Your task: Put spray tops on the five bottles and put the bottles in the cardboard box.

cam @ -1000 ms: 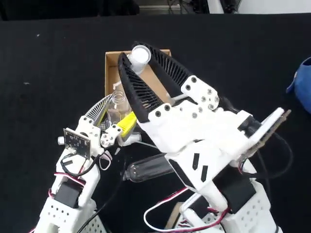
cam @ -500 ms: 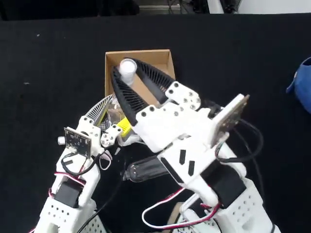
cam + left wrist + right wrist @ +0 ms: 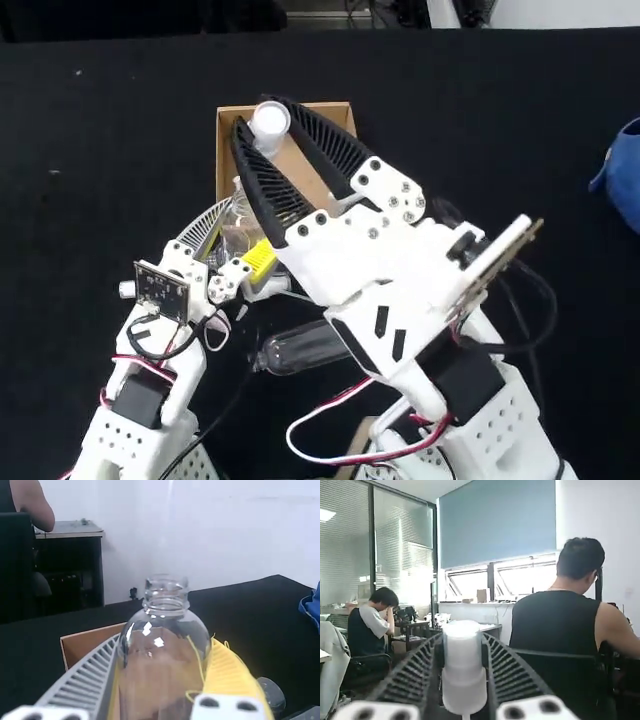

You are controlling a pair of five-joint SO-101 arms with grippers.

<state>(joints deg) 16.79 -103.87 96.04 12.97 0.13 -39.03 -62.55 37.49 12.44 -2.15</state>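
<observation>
We see the left claw (image 3: 232, 238) clenched around an upright, uncapped clear bottle (image 3: 162, 630) at the near corner of the cardboard box (image 3: 228, 125). The right claw (image 3: 268, 122) grips a white spray top (image 3: 464, 670), seen over the box's far end. A second bottle (image 3: 300, 348) lies on the black counter (image 3: 120, 130) between the arms.

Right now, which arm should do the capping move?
Right. The right gripper is shut on the white plastic spray top, held aloft; the left gripper is shut on the upright clear round bottle, neck open, so it should probably just steady it.
</observation>
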